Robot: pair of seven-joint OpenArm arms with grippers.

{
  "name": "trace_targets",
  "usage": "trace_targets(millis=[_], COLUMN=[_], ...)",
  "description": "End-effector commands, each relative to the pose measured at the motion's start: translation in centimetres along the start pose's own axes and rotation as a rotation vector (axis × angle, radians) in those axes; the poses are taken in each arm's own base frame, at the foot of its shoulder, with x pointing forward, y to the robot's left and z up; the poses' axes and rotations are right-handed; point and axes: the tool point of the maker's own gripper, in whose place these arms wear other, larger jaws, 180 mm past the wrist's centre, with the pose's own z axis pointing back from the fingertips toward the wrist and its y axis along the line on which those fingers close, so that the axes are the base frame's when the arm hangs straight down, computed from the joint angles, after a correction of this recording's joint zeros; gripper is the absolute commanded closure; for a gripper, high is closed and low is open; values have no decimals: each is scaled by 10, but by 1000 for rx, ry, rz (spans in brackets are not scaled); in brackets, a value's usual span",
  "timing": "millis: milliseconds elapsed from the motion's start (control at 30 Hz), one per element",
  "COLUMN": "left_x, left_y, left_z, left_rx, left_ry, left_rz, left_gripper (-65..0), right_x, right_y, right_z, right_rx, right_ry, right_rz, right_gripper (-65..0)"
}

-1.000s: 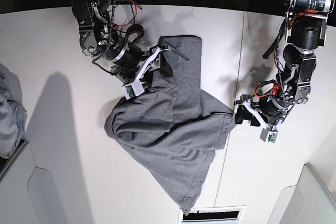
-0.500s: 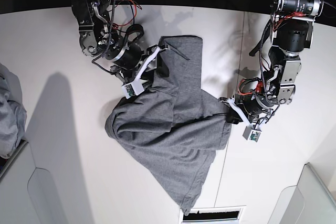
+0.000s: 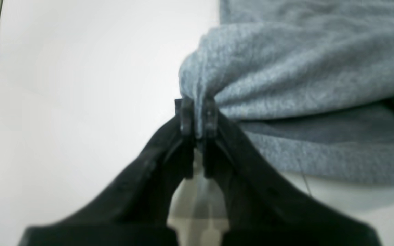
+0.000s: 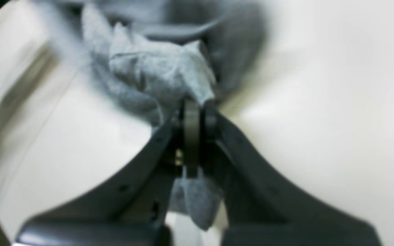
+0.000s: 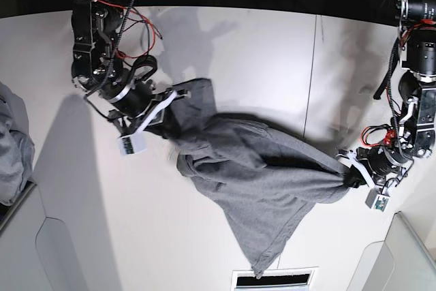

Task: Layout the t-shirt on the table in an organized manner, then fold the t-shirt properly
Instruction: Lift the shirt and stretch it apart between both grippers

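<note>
Two pincers, one grey shirt on a white counter [image 5: 272,52].
Left pincer [image 3: 197,116] and right pincer [image 4: 197,112] each clamp the heather mid-grey cotton t-shirt [image 5: 262,168], stretched between them.

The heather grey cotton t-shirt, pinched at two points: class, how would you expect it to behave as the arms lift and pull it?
The heather grey cotton t-shirt is probably floppy: it sags in folds between the left gripper and right gripper. It likely bunches rather than holding shape, as the wrist views show it gathered at the shut jaws. A loose corner trails on the white table, so it may drag.
</note>
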Motion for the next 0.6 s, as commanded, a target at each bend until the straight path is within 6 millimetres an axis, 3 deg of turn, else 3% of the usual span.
trace_targets(millis=[0, 133, 333, 500, 567], left_x=[32, 64, 112, 131, 130], left_y=[10, -11, -34, -55, -61], left_z=[11, 42, 88, 107, 106], left_rx=[-6, -136, -190, -241, -267], left_ry=[-71, -116, -180, -218, -225], left_rz=[-28, -90, -254, -307, -311], left_gripper=[0, 0, 0, 0, 0], right_x=[23, 30, 24, 11, 18], right_y=[-6, -31, -60, -61, -57], right_z=[6, 25, 43, 50, 49], right_rx=[-9, -43, -77, -63, -41], right_ry=[-67, -79, -19, -3, -30], right_rz=[3, -7, -2, -36, -61], right_gripper=[0, 0, 0, 0, -180])
